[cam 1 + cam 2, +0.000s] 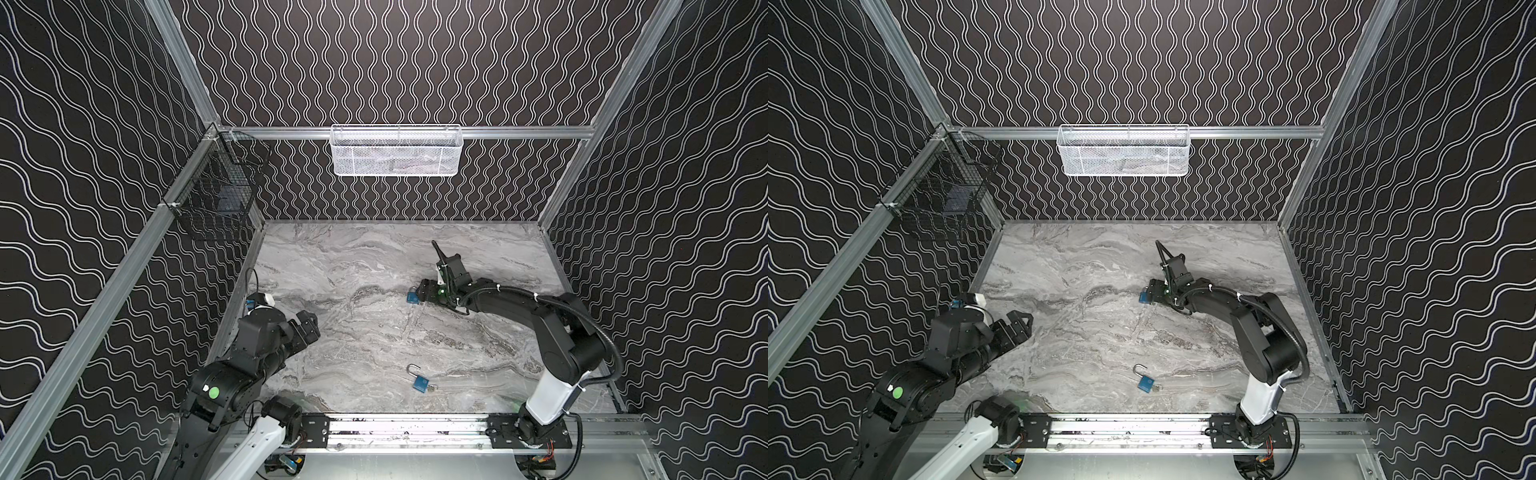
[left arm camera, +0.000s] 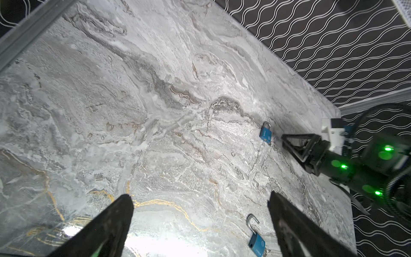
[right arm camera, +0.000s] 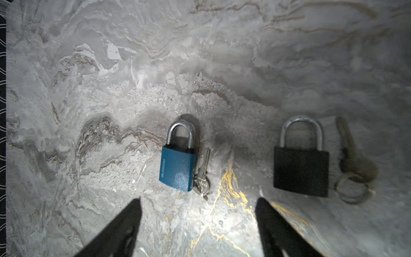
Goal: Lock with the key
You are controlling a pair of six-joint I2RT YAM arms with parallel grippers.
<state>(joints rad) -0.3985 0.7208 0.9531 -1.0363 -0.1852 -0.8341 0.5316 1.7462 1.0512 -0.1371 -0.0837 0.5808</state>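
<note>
in both top views the light is even and falls from above: the marble table [image 1: 353, 266] reads bright and crisp against the dark patterned walls [image 1: 83, 166], and the right arm [image 1: 511, 299] throws only a soft shadow. in the left wrist view a white glare patch lies on the table by the left gripper [image 2: 199, 194], whose fingers [image 2: 111, 222] are out of focus. green lights [image 2: 388, 148] bloom on the right arm. the right wrist view is dim towards its edges, with glare between the fingers [image 3: 120, 229] of the right gripper [image 3: 198, 199]. the blue padlock [image 3: 178, 169] is sharp, with a dark shadow behind its shackle. beside it, a dark padlock is slightly blurred but easy to make out.
</note>
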